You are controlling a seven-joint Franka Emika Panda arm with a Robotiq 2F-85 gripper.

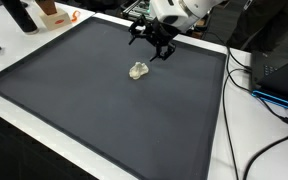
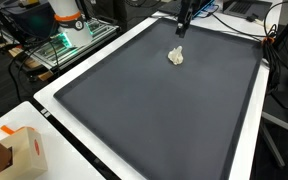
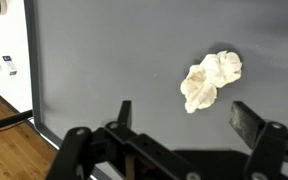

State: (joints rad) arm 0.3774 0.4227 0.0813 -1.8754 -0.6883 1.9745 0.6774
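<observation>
A crumpled white paper ball lies on the dark grey mat in both exterior views (image 1: pixel 137 71) (image 2: pixel 176 56) and in the wrist view (image 3: pixel 210 80). My gripper (image 1: pixel 152 44) hovers above the mat, a short way beyond the ball toward the mat's far edge. It also shows at the top of an exterior view (image 2: pixel 182 26). In the wrist view my two black fingers (image 3: pixel 187 118) are spread wide apart with nothing between them. The ball sits just ahead of the fingers, apart from them.
The dark mat (image 1: pixel 74 100) covers most of a white table (image 1: pixel 224 150). Cables (image 1: pixel 269 95) run along one side. A cardboard box (image 2: pixel 19 150) stands at a table corner. An orange and white item (image 2: pixel 69 15) and a wire rack stand beyond the table.
</observation>
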